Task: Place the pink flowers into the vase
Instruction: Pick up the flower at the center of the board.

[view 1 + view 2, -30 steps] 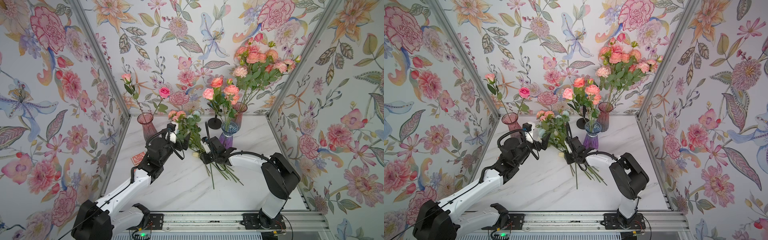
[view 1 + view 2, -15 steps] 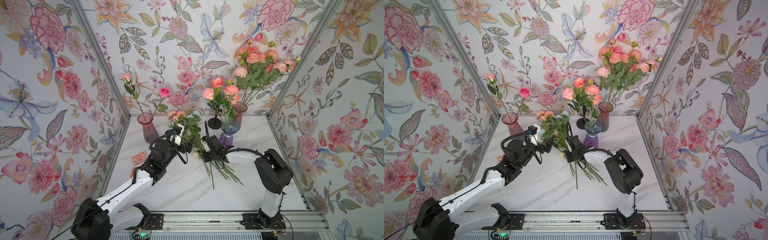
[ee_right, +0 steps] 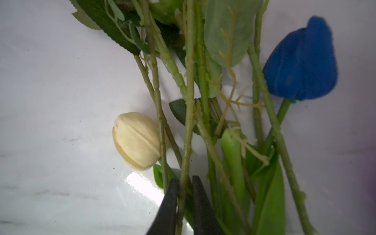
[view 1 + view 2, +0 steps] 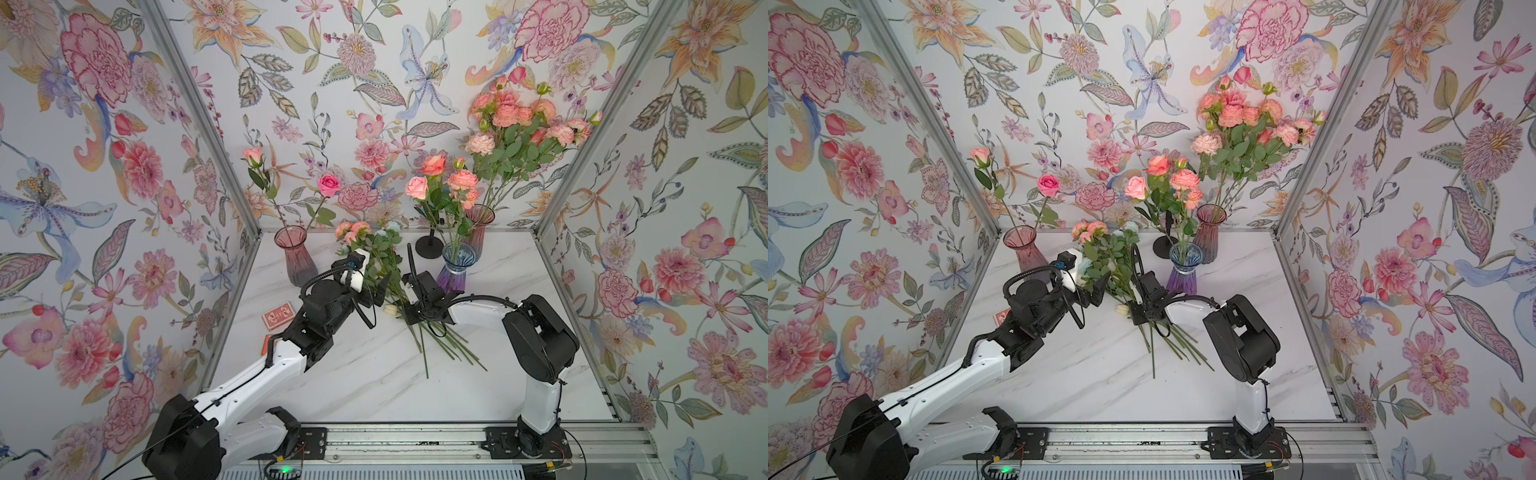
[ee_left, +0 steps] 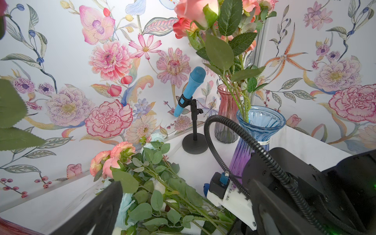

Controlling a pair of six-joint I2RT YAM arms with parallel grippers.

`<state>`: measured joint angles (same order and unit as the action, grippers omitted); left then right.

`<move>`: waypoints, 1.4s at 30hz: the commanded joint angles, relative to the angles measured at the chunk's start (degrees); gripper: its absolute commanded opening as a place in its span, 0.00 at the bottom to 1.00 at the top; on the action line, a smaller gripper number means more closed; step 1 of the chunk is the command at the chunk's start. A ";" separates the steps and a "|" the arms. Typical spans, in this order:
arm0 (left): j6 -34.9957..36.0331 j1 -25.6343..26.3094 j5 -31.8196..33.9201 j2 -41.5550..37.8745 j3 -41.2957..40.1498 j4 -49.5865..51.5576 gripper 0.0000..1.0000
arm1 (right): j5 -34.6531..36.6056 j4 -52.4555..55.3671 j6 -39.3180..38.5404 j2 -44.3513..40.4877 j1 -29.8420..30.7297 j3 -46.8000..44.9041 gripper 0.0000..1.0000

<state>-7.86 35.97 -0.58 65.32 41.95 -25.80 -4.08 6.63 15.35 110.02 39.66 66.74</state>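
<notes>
The pink flowers lie flat in a leafy bunch on the glossy marbled worktop. Their long axis runs 11 to 5 o'clock in both top views, with ruffled blooms at 11 and bare stem ends fanned at 5. The right tool is pinched on one knobbly green stem; the left tool stands wide apart at the bunch's 9 o'clock side.

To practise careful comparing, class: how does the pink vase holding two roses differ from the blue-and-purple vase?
Colour: the pink vase is rosy glass, while the blue-and-purple vase runs from a blue rim to a purple base. Contents: the pink vase holds two roses spread apart; the blue-and-purple vase holds a fuller bunch. Both stand upright on the marble table, with flared mouths.
</notes>
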 commanded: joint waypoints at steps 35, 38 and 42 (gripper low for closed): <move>-13.03 -5.46 -1.43 2.54 -0.48 -4.05 1.00 | 6.47 0.96 2.92 -19.75 2.14 -3.08 0.00; -15.31 -6.33 -3.38 4.12 2.00 -2.72 1.00 | 6.95 0.32 3.28 -21.68 2.50 -4.32 0.00; -18.91 -6.77 -4.82 6.42 4.99 -0.88 1.00 | 7.20 -0.45 3.87 -24.05 3.04 -5.91 0.00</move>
<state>-22.00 29.61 -2.33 70.74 43.83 -27.11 1.98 7.97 17.85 88.51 42.04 62.02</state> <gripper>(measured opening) 0.998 0.058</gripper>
